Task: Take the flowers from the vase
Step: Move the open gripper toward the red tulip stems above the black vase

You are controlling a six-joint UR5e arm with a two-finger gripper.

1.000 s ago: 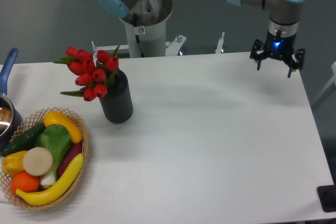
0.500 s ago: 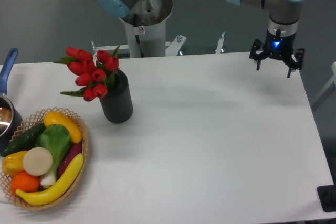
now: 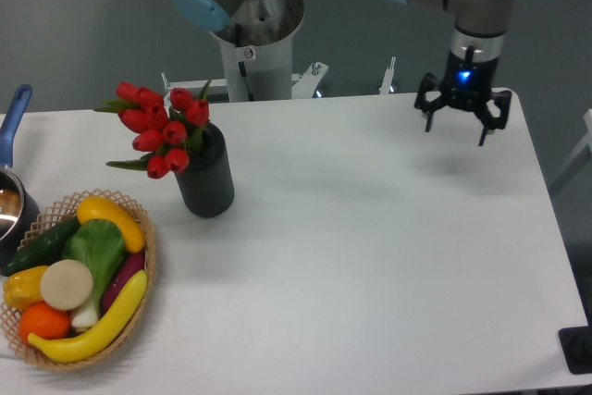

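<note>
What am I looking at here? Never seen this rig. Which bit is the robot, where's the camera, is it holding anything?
There is one view, from a fixed camera looking down at a white table from its front. The robot is the grey arm with pale blue joints: its base stands behind the table, and its black two-finger gripper hangs above the table's far right part, with a blue light just above it. The fingers are spread and hold nothing.

On the left stands a dark ribbed vase with a bunch of red flowers in it; those are what the arm is meant to lift out. In front of it, a wicker basket holds toy fruit and vegetables. At the left edge, a pot with a blue handle is partly out of frame.
</note>
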